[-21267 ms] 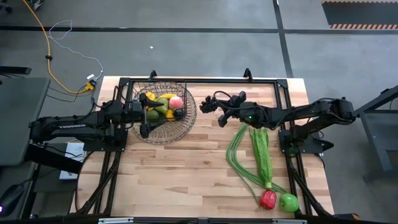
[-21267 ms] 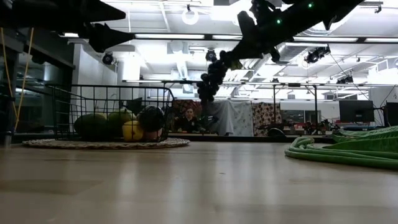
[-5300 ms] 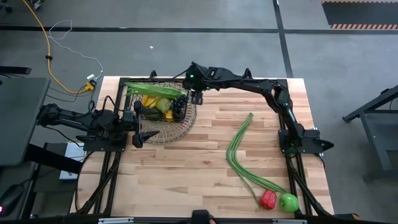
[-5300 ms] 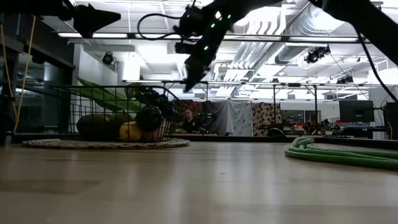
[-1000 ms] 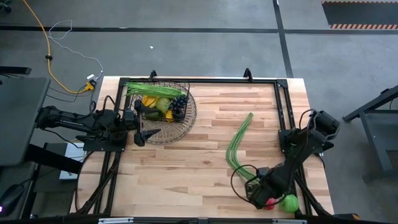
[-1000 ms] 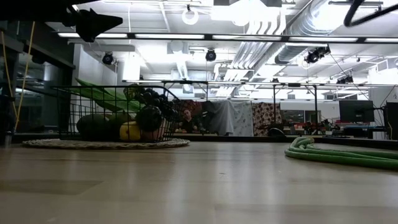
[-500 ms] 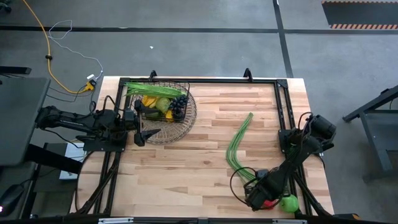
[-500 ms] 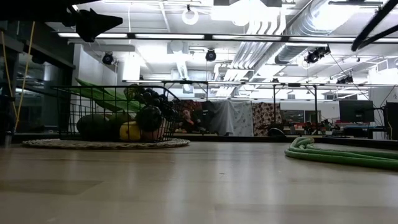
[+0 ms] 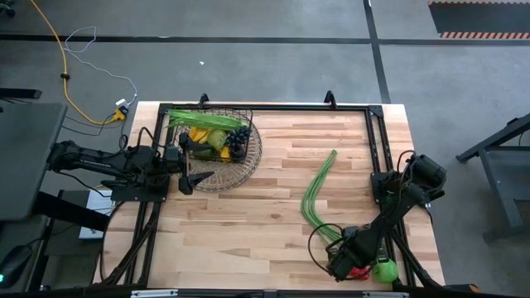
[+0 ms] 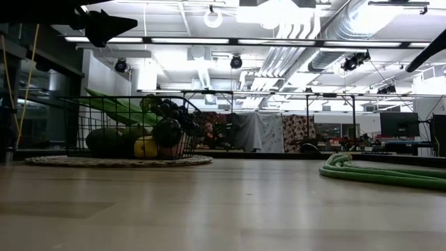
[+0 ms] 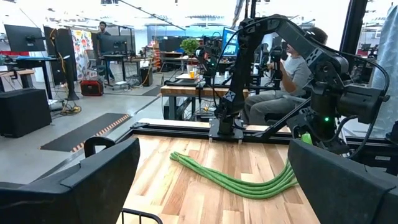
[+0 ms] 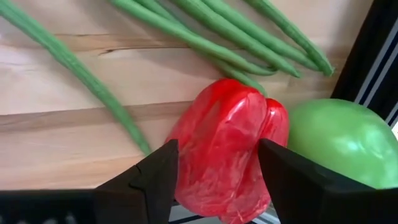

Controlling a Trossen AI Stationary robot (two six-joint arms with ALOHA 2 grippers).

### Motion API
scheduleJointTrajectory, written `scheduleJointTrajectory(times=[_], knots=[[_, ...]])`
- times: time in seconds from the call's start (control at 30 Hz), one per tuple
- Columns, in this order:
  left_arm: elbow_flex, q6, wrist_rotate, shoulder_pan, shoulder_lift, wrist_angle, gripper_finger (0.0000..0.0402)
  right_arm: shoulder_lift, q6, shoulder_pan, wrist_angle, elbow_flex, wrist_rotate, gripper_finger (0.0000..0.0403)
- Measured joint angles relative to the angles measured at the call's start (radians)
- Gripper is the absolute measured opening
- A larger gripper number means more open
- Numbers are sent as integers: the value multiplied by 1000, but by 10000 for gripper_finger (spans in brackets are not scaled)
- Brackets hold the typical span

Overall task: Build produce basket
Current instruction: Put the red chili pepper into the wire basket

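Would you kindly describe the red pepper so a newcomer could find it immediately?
Look at the wooden table's corner beside the right arm's base, where the right gripper straddles it with open fingers. The red pepper lies between the long green beans and green apple, the only red item.

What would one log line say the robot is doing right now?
right gripper: open, straddling red pepper beside green apple | left gripper: open, waiting by basket | long green beans: on table

We see even, bright overhead light; soft faint shadows on table (image 9: pixel 273 207). Low view: ceiling lamps (image 10: pixel 212 17) glare, near tabletop blurred. Right wrist close-up: red pepper (image 12: pixel 227 152) glossy, fingers soft-focus.
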Motion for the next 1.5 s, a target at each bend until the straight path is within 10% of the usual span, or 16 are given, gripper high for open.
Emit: scheduleJointTrajectory(times=[0.53, 1.0, 1.2, 1.5], knots=[[0, 0, 0, 0, 0, 0, 400, -2, -90, 0, -23, -1, 17, 19], [0, 0, 0, 0, 0, 0, 400, -59, -254, -14, -68, 59, 20, 0], [0, 0, 0, 0, 0, 0, 400, -59, -179, 33, -47, 59, 16, 50], [0, 0, 0, 0, 0, 0, 400, -59, -105, 74, -27, 59, 12, 248]])
